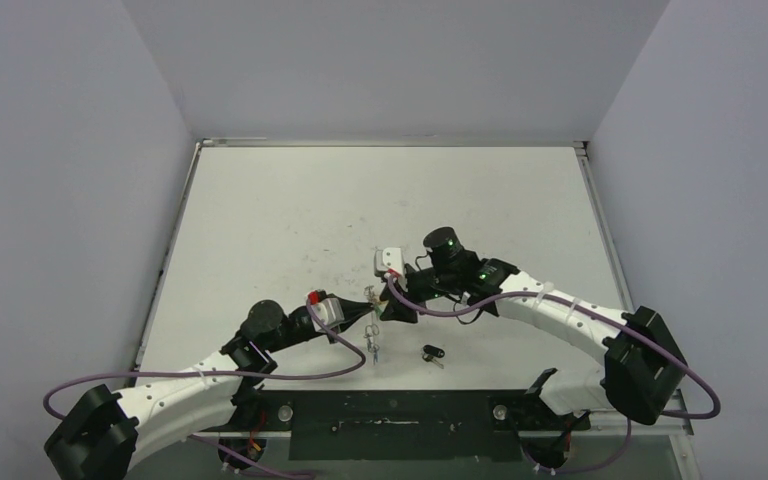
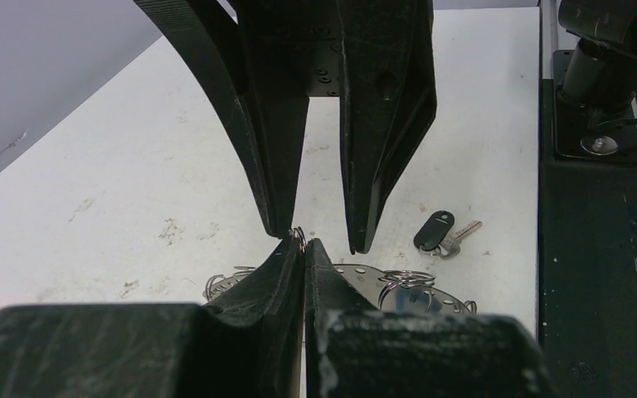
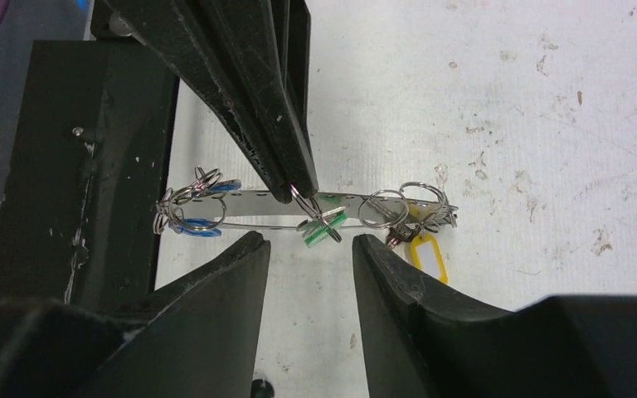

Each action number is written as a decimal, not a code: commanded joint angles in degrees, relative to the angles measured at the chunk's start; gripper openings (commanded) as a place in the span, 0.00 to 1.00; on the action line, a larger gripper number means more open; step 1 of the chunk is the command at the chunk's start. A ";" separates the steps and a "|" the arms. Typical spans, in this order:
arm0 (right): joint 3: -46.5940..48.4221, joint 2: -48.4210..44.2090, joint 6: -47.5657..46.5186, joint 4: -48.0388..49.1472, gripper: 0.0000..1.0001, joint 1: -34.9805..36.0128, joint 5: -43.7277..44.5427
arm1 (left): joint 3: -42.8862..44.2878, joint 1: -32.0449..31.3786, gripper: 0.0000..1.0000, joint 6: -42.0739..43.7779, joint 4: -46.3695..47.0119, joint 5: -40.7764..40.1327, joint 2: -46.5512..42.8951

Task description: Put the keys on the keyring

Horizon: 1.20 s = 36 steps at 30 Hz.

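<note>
Right wrist view: left gripper [image 3: 297,192] is pressed together, pinching the green key [image 3: 323,230] by its small ring, at the keyring [image 3: 253,199]. Right gripper [image 3: 307,249] is spread, its fingers either side of the green key and holding nothing. The keyring hangs over the worktop [image 3: 506,124] by the middle of its near edge, carrying the blue key [image 3: 203,230] and yellow key [image 3: 427,253]. The black key [image 2: 434,231] lies apart on the worktop.

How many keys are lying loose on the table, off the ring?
1: the black key lies alone on the table, to the right of the keyring. Others could be hidden from these views.
</note>
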 commanded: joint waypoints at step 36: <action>14.04 1.11 -7.46 -24.14 0.00 0.06 6.50 | 2.34 -0.06 0.43 1.63 -4.99 -5.52 -6.22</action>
